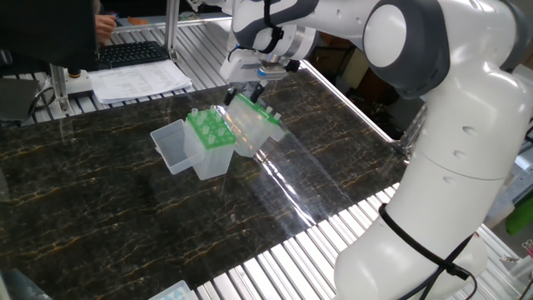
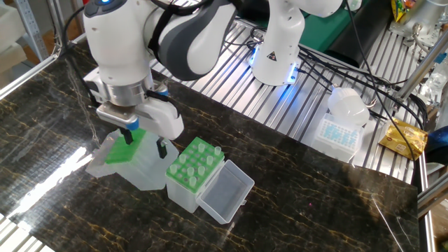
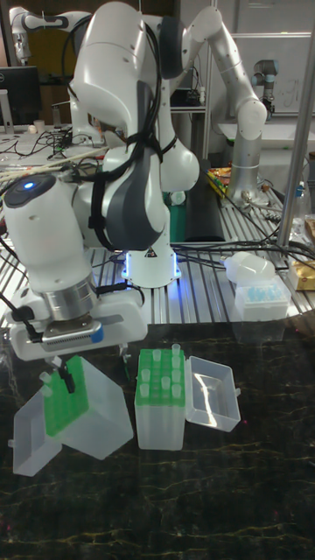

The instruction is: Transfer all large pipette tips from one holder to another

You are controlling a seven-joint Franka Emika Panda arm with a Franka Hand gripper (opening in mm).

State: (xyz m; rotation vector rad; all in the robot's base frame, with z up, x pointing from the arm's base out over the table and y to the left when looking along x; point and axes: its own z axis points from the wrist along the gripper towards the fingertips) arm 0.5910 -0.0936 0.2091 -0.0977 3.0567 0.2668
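Observation:
Two clear plastic holders with green rack plates sit on the dark table. The upright holder [image 2: 183, 190] [image 1: 215, 154] [image 3: 161, 420] has its lid [image 2: 227, 192] open and carries several large pipette tips [image 2: 196, 157] [image 1: 206, 127] [image 3: 162, 367]. The other holder [image 2: 143, 171] [image 1: 256, 132] [image 3: 103, 418] is tipped steeply. My gripper [image 2: 145, 141] [image 1: 250, 86] [image 3: 92, 363] straddles its raised wall, one finger on its green plate [image 2: 124, 149], the other outside. The holder is not gripped and leans with its lower edge on the table. A few tips show in its plate.
A closed box of blue tips [image 2: 339, 133] [image 3: 262, 302] stands on the slatted bench behind the table, next to my own base [image 2: 276, 49]. A yellow packet [image 2: 402, 136] lies at the far right. A keyboard [image 1: 133, 54] and papers [image 1: 141, 79] lie beyond the far edge.

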